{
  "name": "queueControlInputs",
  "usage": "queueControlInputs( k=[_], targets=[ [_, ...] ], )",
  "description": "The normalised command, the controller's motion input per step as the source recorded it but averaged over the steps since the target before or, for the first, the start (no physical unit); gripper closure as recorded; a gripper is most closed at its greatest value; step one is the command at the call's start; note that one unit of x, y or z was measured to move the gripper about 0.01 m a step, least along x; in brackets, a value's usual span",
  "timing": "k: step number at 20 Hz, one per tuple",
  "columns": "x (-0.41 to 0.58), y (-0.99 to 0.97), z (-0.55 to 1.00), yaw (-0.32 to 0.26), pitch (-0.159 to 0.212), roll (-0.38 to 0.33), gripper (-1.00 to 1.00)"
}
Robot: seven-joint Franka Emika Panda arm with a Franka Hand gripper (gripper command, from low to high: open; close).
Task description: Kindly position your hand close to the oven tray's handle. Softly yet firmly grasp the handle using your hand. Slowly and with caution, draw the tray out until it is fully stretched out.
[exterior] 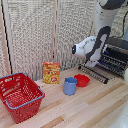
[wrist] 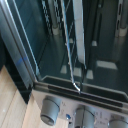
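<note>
My hand (exterior: 91, 64) sits low at the oven (exterior: 119, 50) front, over the oven tray (exterior: 107, 64) drawn out past the oven's edge; jaw state unclear. Handle (exterior: 92, 73) nearest; red bowl (exterior: 82, 80) just beside, open wood table (exterior: 95, 107) beyond.

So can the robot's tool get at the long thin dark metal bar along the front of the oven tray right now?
Probably yes. The tool is close to the long thin dark metal bar on the pulled-out dark slatted tray, with nothing between them; the red bowl sits lower, clear of it.
</note>
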Motion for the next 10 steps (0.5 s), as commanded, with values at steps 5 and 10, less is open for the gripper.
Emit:
queueControlInputs(
  k=[5,10],
  targets=[
    [-0.01,-0.42,0.1,-0.036,-0.07,0.062,-1.0],
    [-0.001,-0.41,0.13,-0.02,-0.032,0.145,-1.0]
  ],
)
